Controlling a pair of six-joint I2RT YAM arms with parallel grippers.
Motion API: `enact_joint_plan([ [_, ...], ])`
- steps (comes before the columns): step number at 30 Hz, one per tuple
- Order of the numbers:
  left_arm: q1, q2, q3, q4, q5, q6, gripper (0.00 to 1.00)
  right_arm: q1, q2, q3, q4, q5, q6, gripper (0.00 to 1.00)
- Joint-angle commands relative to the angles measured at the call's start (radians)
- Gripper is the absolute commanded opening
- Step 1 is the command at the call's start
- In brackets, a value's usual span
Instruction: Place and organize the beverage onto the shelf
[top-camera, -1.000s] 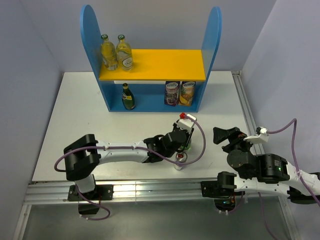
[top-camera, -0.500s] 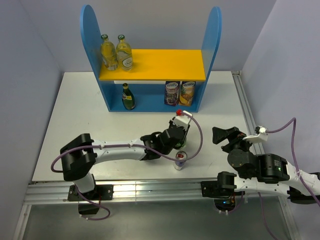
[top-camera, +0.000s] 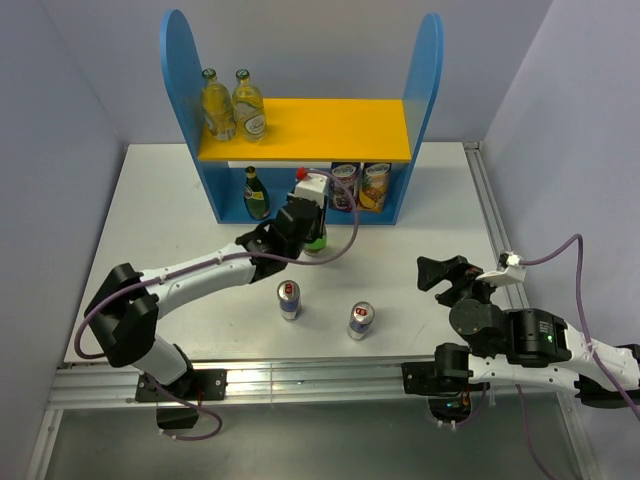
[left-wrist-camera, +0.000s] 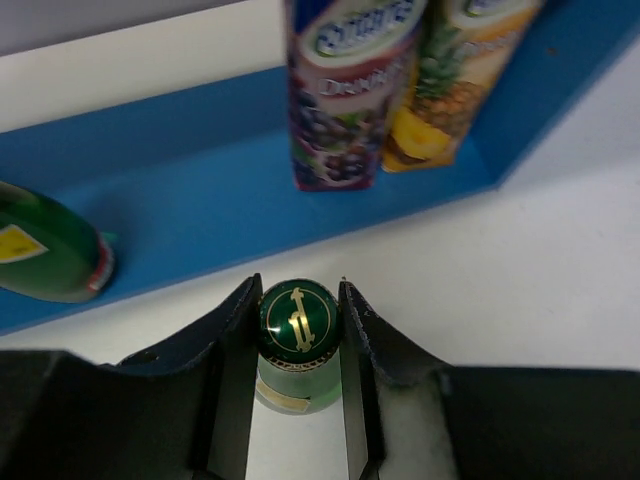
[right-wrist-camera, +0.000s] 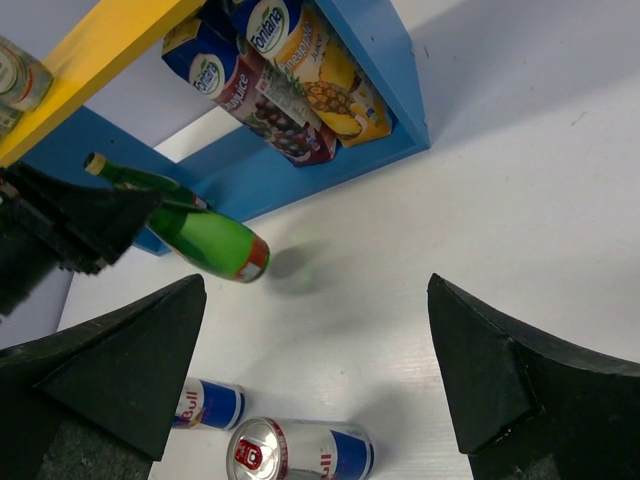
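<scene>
My left gripper (top-camera: 308, 222) is shut on the cap of a dark green bottle (top-camera: 317, 239), which hangs upright just in front of the blue shelf's (top-camera: 300, 214) lower tier. In the left wrist view the fingers (left-wrist-camera: 228, 350) clamp the green cap (left-wrist-camera: 298, 318). A second green bottle (top-camera: 256, 193) stands on the lower tier at left. Two pale-yellow bottles (top-camera: 232, 104) stand on the yellow upper board at left. Two blue-silver cans (top-camera: 289, 299) (top-camera: 361, 320) stand on the table. My right gripper (top-camera: 447, 274) is open and empty, right of the cans (right-wrist-camera: 300, 452).
Two fruit-printed cartons (top-camera: 358, 187) stand on the right of the lower tier, close to the held bottle. The shelf's tall side panels (top-camera: 428, 70) rise at both ends. The table's right edge rail (top-camera: 495, 230) runs beside my right arm.
My left gripper has carried the green bottle from the front middle of the table up and left to the shelf's lower tier, uncovering a second can. The right arm shifted slightly.
</scene>
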Motion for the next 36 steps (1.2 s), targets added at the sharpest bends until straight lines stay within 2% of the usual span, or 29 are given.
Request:
enact_joint_plan([
  [1, 0.074, -0.065, 0.094, 0.107, 0.036, 0.048, 0.00, -0.005, -0.016, -0.018, 0.049, 0.011, -0.032, 0.99],
  [4, 0.136, -0.042, 0.128, 0.102, 0.069, 0.062, 0.00, -0.005, -0.015, -0.036, 0.058, 0.013, -0.021, 1.00],
  [13, 0.237, 0.057, 0.157, 0.183, 0.049, 0.103, 0.00, -0.007, 0.004, -0.041, 0.049, 0.014, -0.009, 1.00],
  [24, 0.271, 0.146, 0.091, 0.355, -0.048, 0.091, 0.00, -0.007, 0.007, -0.049, 0.063, 0.016, -0.021, 1.00],
  [36, 0.323, 0.163, 0.031, 0.501, -0.155, 0.119, 0.00, -0.007, 0.039, -0.044, 0.044, 0.031, 0.006, 1.00],
])
